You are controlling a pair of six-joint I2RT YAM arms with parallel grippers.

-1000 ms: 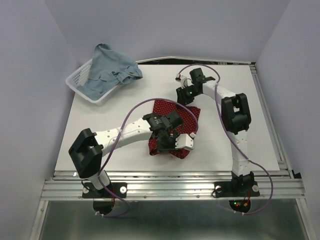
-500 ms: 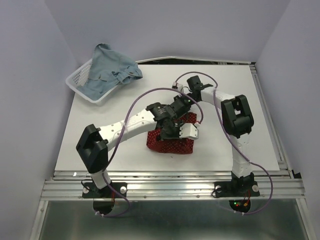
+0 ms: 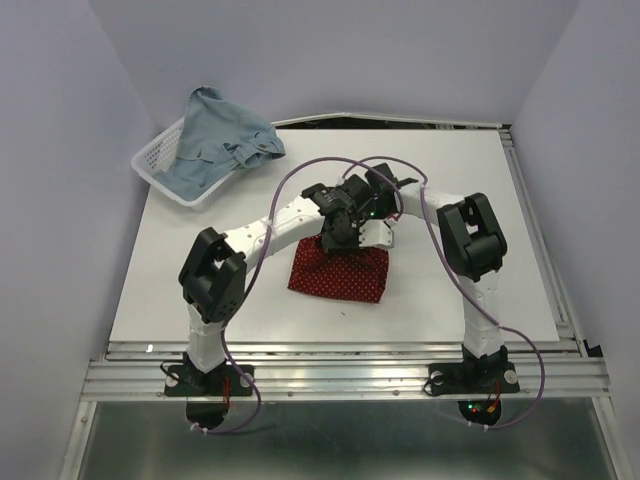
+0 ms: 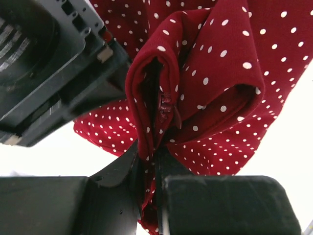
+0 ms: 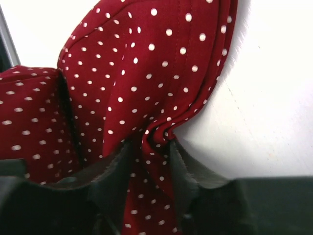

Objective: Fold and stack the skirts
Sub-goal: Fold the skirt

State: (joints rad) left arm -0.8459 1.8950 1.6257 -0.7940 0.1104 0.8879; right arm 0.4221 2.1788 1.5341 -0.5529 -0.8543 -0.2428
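Note:
The dark red skirt with white dots [image 3: 338, 272] lies as a folded rectangle in the middle of the table. My left gripper [image 3: 334, 240] is at its far edge, shut on a bunched fold of the red cloth [image 4: 161, 103] that runs down between the fingers [image 4: 122, 169]. My right gripper [image 3: 368, 210] sits close behind the left one, partly open, with a pleat of the red skirt [image 5: 146, 88] between its fingertips [image 5: 178, 164]. The light blue denim skirt [image 3: 225, 140] is heaped over the white basket [image 3: 150, 165] at the back left.
The two wrists crowd together above the skirt's far edge, with purple cables looping over them. Bare white table [image 3: 470, 290] shows to the right and in front of the red skirt. A metal rail [image 3: 340, 350] runs along the near edge.
My left gripper carried the red cloth from the near side toward the back, leaving the skirt a smaller flat rectangle. My right gripper came forward from the back and is still partly open at the cloth.

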